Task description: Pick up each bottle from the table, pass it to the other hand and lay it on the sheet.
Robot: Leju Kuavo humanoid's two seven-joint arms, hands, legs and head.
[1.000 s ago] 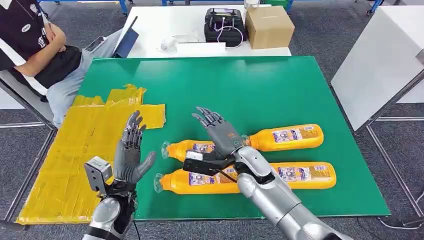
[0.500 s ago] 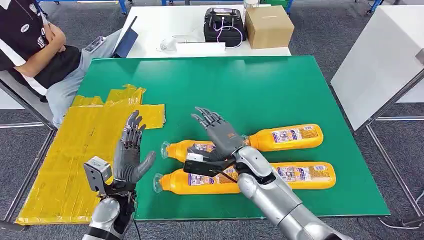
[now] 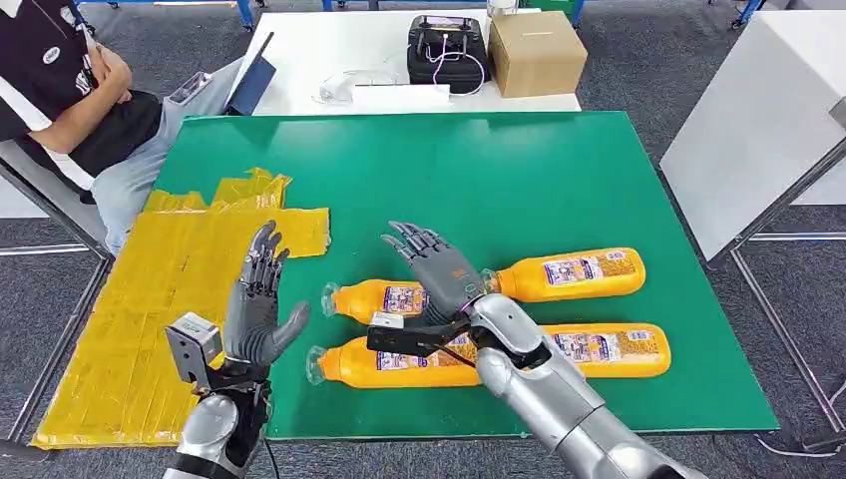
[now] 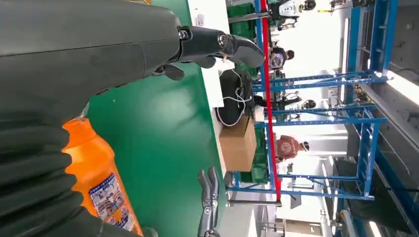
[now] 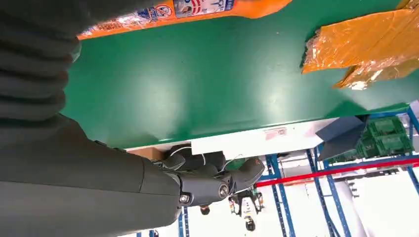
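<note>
Fingers of both hands were spread wide and held nothing; four orange bottles lay on the green table under and beyond the right hand.

Nearest, the left hand (image 3: pixel 254 309) stood palm inward at the table's front edge, its fingers (image 3: pixel 262 261) pointing away, with the yellow sheet (image 3: pixel 170 289) just to their outer side. The front bottle (image 3: pixel 389 364) lay on its side below the right hand (image 3: pixel 439 274), its cap toward the left hand; a second bottle (image 3: pixel 384 297) lay directly under the right fingers (image 3: pixel 411 238), not yet touched. Two more bottles (image 3: pixel 574 274) lay behind the right wrist, well apart from the fingertips. I judged them full, so fairly heavy, stiff and smooth; a hold around the labelled middle should balance best, the tapered neck likely slipping.
</note>
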